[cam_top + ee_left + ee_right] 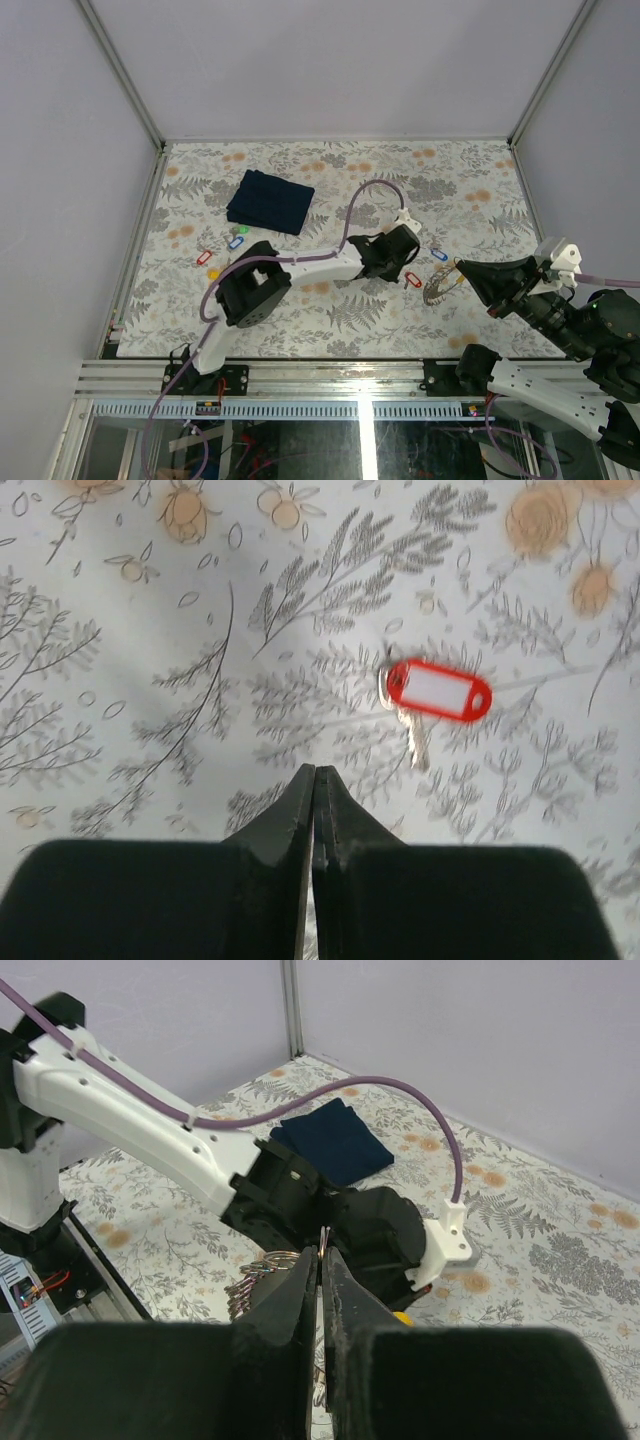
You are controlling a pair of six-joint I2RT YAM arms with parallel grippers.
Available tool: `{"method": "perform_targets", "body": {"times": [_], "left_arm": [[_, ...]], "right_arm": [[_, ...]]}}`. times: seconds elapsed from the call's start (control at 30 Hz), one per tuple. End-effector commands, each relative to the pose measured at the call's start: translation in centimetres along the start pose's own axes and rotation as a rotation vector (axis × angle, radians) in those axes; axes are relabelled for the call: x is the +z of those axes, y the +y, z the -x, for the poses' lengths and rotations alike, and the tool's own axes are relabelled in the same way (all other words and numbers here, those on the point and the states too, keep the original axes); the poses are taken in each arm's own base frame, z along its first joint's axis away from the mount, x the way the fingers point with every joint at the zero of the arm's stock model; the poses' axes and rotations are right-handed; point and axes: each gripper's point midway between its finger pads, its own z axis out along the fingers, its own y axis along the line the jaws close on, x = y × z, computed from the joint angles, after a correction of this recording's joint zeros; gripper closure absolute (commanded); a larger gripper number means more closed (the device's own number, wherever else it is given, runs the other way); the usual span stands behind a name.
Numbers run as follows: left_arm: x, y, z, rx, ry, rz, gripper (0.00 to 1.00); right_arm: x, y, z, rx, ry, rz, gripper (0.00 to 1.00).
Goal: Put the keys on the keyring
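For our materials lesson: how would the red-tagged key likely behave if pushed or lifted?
The red-tagged key lies flat, so it would probably slide, not roll. Tag and blade join at one end, so it likely dangles when lifted.

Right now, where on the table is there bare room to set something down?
Bare patches: the far right corner of the table, beyond the right pincer, and the near strip between the left arm and the front edge. Crowded: mid-right, where the left pincer, keyring and loose keys meet, and left, around the blue cloth and four keys.
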Motion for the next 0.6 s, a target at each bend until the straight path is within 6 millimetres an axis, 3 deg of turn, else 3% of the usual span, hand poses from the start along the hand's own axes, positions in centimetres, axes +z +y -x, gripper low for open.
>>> {"method": "perform_targets", "body": {"times": [0.0, 0.07, 0.13, 0.23, 0.33, 0.57], "left_arm": [[-3.3, -0.8, 1.7, 0.109, -0.079, -0.134, 1.00], [-4.1, -0.6, 1.3, 0.094, -0.077, -0.166, 1.00], [-4.6, -1.0, 2.1, 0.065, -0.103, -0.181, 0.84], [-4.5, -2.0, 3.7, 0.006, -0.135, -0.184, 0.67], [-3.2, -3.3, 4.5, -0.010, -0.153, -0.148, 0.57], [0.1, -4.1, 4.7, -0.054, -0.153, -0.022, 0.50]], "right_arm": [[0.0, -0.2, 1.3, -0.007, -0.050, -0.007, 0.97], [0.1, -0.2, 1.1, -0.010, -0.044, -0.008, 0.97], [0.4, -0.2, 0.8, -0.009, -0.038, -0.012, 0.97], [0.7, -0.1, 0.6, -0.007, -0.032, -0.013, 0.97], [0.8, -0.1, 0.5, -0.006, -0.025, -0.011, 0.97], [0.8, -0.2, 0.5, -0.003, -0.021, -0.020, 0.97]]}}
